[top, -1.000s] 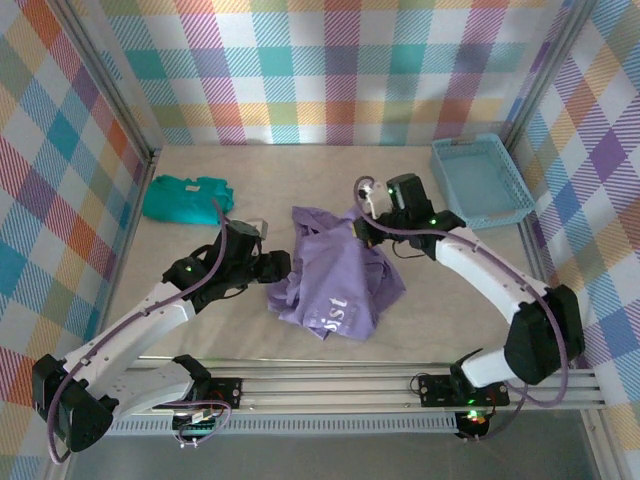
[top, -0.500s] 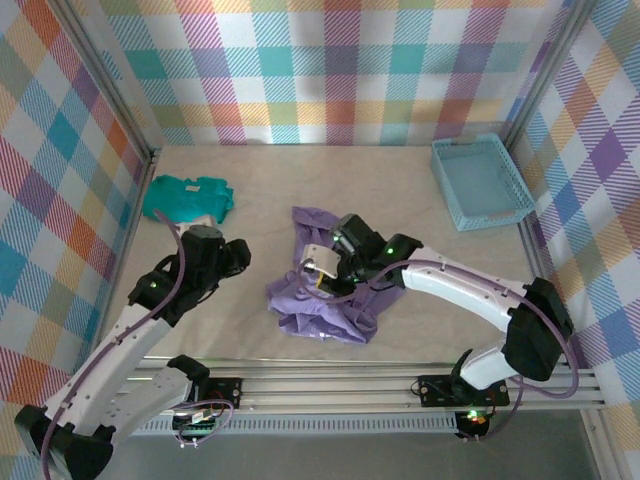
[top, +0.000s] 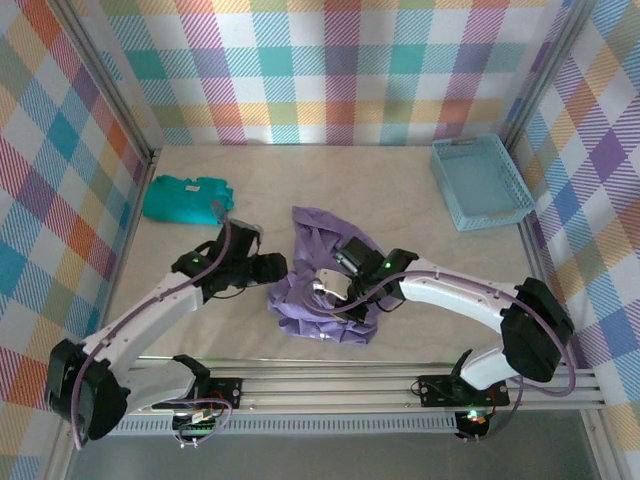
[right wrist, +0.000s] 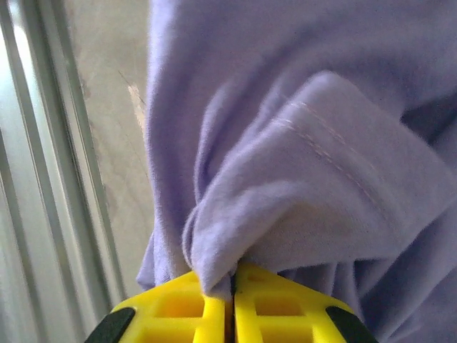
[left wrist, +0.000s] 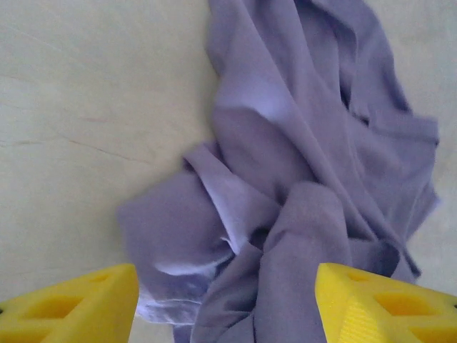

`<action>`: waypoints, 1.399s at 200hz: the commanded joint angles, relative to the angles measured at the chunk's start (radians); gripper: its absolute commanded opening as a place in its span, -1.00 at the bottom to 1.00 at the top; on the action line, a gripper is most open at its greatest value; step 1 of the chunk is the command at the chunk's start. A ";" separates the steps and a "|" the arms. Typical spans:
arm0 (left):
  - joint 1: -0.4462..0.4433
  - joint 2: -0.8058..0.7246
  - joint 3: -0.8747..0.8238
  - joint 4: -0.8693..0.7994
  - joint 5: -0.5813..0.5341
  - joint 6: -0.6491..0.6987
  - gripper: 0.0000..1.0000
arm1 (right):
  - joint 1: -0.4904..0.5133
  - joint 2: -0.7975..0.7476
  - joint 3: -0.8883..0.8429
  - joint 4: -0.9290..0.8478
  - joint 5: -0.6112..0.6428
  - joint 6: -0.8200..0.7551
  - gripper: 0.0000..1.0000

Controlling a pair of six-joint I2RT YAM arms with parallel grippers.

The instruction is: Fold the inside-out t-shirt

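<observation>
while the inside-out t-shirt (top: 312, 236) lay bunched in a rumpled lavender heap near the middle of the table (top: 300, 175), a little toward the near edge, both arms reached in to it from either side. seen from above, the right hand (top: 335, 290) was down on the heap's near half, with cloth gathered around it. in the right wrist view the right hand (right wrist: 233, 284) had its yellow fingers (right wrist: 178, 309) pressed together, pinching a thick fold of the t-shirt (right wrist: 321, 157) between them. a line of stitching ran across that fold. the table (right wrist: 107, 100) and the metal rail (right wrist: 43, 186) of the near frame showed to the left of the cloth.

the left hand (top: 268, 268) sat just beside the heap's left edge, pointing toward it. in the left wrist view the left hand (left wrist: 228, 314) was spread wide, its two yellow fingers (left wrist: 71, 309) standing well apart at the bottom corners. the t-shirt (left wrist: 307, 164) lay twisted in long folds beneath and ahead of them, with a flap spilling out to the left over the pale table (left wrist: 93, 93). whether those fingers touched the cloth could not be told, and nothing was gripped between them.

a teal-green garment (top: 185, 197) lay folded at the far left of the table, well apart from the t-shirt. a blue basket (top: 483, 182) stood in the far right corner. plaid walls (top: 330, 70) closed in the table on three sides.
</observation>
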 commanded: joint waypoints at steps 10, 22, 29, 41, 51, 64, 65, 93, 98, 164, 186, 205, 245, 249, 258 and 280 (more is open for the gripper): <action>-0.075 0.058 -0.005 0.083 0.080 0.056 0.32 | -0.060 -0.110 -0.106 0.011 0.020 0.349 -0.64; -0.089 0.076 -0.006 0.114 0.086 0.073 0.32 | -0.097 -0.164 -0.154 0.056 0.029 0.432 -0.53; -0.093 0.094 -0.001 0.114 0.089 0.083 0.32 | -0.119 -0.197 -0.179 0.082 0.032 0.472 -0.48; -0.094 0.122 0.014 0.105 0.114 0.094 0.32 | -0.143 -0.242 -0.212 0.112 0.052 0.519 -0.39; -0.098 0.135 0.018 0.109 0.145 0.096 0.31 | -0.150 -0.271 -0.225 0.125 0.071 0.533 -0.32; -0.110 0.139 0.004 0.132 0.185 0.100 0.29 | -0.150 -0.296 -0.237 0.152 0.066 0.529 -0.23; -0.111 0.139 0.002 0.133 0.187 0.100 0.29 | -0.150 -0.299 -0.238 0.158 0.064 0.528 -0.23; -0.122 0.155 -0.014 0.126 0.182 0.095 0.23 | -0.150 -0.297 -0.257 0.270 -0.007 0.559 -0.03; -0.123 0.155 -0.019 0.125 0.180 0.093 0.23 | -0.151 -0.285 -0.253 0.281 -0.006 0.572 -0.01; -0.132 0.138 -0.049 0.128 0.143 0.077 0.23 | -0.190 -0.220 -0.209 0.332 -0.062 0.661 0.19; -0.132 0.134 -0.047 0.124 0.133 0.080 0.23 | -0.188 -0.260 -0.178 0.238 -0.015 0.648 0.21; -0.133 0.133 -0.044 0.118 0.115 0.083 0.23 | -0.169 -0.276 -0.140 0.171 0.031 0.638 0.24; -0.132 0.132 -0.037 0.109 0.098 0.083 0.23 | -0.104 -0.139 -0.015 0.053 0.188 0.652 0.26; -0.132 0.133 -0.035 0.108 0.097 0.083 0.23 | -0.104 -0.129 -0.008 0.042 0.206 0.657 0.25; -0.133 0.128 -0.035 0.104 0.093 0.083 0.23 | -0.104 -0.107 0.003 0.027 0.234 0.660 0.25; -0.133 0.113 -0.035 0.094 0.083 0.085 0.23 | -0.104 -0.071 0.024 0.034 0.209 0.668 0.23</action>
